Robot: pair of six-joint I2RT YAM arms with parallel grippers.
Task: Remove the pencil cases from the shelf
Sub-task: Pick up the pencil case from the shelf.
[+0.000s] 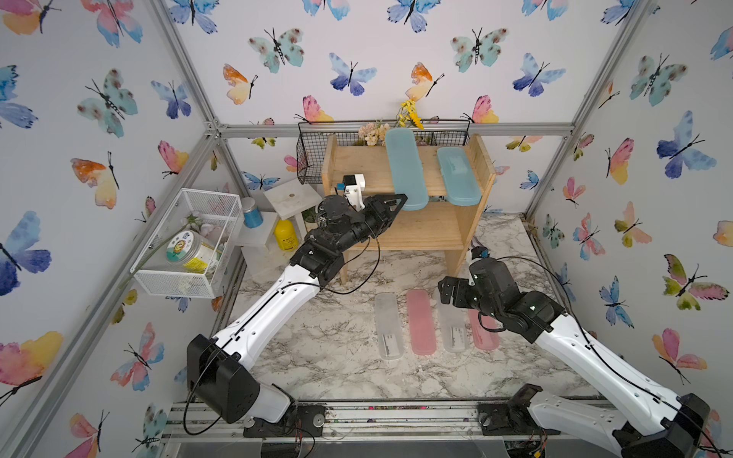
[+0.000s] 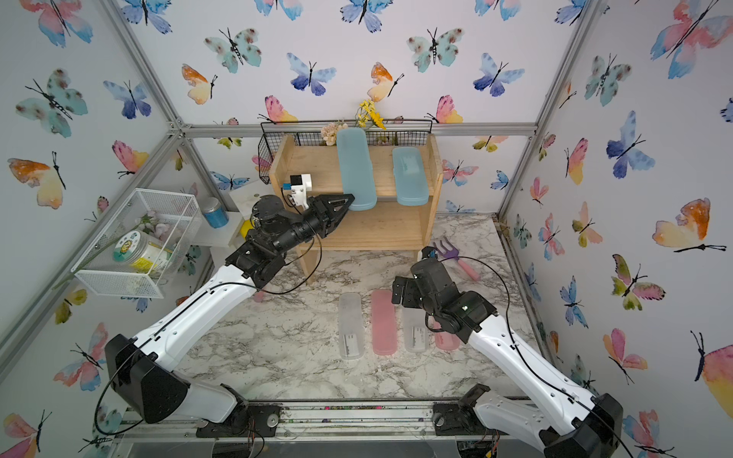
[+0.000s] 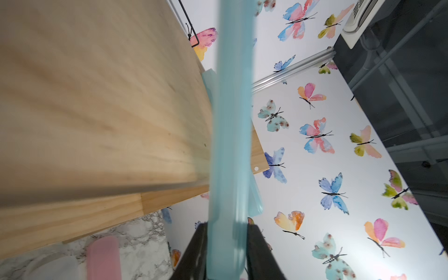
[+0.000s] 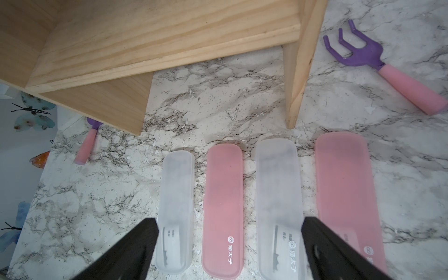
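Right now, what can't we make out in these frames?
- Rightmost pink pencil case: both top views, right arm covers most of it.
- Second teal pencil case: left wrist view, only a sliver shows behind the gripped teal pencil case.
- Pink-handled toy tool, its head: right wrist view, shelf panel hides it.

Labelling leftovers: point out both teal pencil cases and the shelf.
gripped teal case [image 1: 406, 168]: a top view, lid middle
free teal case [image 1: 459, 176]: a top view, lid middle
shelf [image 1: 357, 166]: a top view, upper board

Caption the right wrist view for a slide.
Open right tool above four translucent plastic pencil cases, alternating frosted and pink, on marble tabletop before pine shelf.
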